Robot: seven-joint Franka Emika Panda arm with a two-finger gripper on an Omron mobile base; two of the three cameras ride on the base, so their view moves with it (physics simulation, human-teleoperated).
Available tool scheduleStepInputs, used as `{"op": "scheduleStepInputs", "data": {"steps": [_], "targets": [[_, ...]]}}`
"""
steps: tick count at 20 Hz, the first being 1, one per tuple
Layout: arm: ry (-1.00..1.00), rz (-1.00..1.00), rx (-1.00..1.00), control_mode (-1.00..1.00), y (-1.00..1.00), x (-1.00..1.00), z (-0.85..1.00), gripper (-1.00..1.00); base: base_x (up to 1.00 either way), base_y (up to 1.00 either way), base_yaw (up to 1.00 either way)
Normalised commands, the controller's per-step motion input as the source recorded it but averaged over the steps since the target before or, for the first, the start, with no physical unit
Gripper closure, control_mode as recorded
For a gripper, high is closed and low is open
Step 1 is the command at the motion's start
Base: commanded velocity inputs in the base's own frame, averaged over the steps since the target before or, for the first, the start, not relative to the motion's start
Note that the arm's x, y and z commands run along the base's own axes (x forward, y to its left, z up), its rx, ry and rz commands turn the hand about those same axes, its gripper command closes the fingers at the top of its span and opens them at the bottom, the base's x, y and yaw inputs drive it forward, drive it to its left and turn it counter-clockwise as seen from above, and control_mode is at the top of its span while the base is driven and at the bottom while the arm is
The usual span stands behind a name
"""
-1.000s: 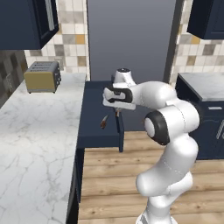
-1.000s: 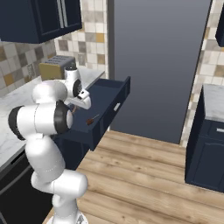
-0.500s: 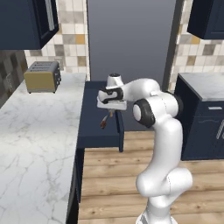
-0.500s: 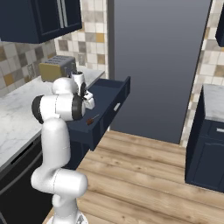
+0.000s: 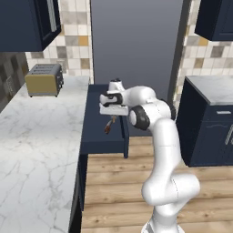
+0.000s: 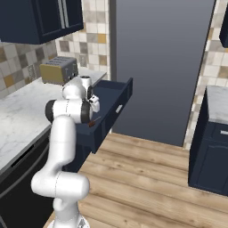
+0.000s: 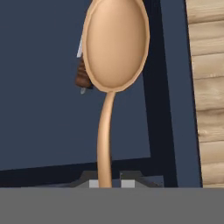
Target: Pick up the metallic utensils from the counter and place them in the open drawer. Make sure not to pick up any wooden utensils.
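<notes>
Gripper (image 7: 108, 183) jaws stand nearly together, pinched on the slim handle of a wooden spoon (image 7: 114, 48), held over the open drawer (image 5: 98, 141). In the hand view the spoon is smooth pale tan throughout, with an oval, shallow bowl and a thin, slightly curved stem running down between the fingertips. Behind the bowl, on the drawer floor, part of a metallic utensil (image 7: 82, 76) shows: a ribbed dark brown handle and a dull grey sliver; the rest is hidden by the spoon.

Drawer interior is flat matte navy, bounded by a raised darker rim; beyond that rim lies light wooden plank flooring (image 6: 151, 178). In the left base view the same brown-handled utensil (image 5: 108, 125) lies on the drawer floor just below the gripper (image 5: 112, 109), near the drawer's right wall, with bare floor to its left.

Marble worktop (image 5: 32, 136), white with grey veins, adjoins the drawer's left side and carries a yellowish toaster (image 5: 43, 79) at its far end.
</notes>
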Motion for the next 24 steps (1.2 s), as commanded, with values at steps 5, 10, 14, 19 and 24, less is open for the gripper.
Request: {"op": "scheduleStepInputs", "data": {"steps": [5, 10, 14, 19, 24], "targets": [[0.0, 0.0, 0.0, -1.0, 0.0, 0.08, -0.46, 1.0, 0.0, 0.0, 0.0], [-0.01, 0.0, -0.04, -1.0, 0.01, 0.0, -0.51, 1.0, 0.0, 0.0, 0.0], [-0.02, 0.01, -0.02, -1.0, 0.12, -0.1, -0.34, 1.0, 0.0, 0.0, 0.0], [-0.01, 0.01, 0.0, -1.0, 0.16, -0.12, -0.05, 1.0, 0.0, 0.0, 0.0], [0.0, 0.0, 0.0, -1.0, 0.0, 0.0, -0.36, 1.0, 0.0, 0.0, 0.0]]}}
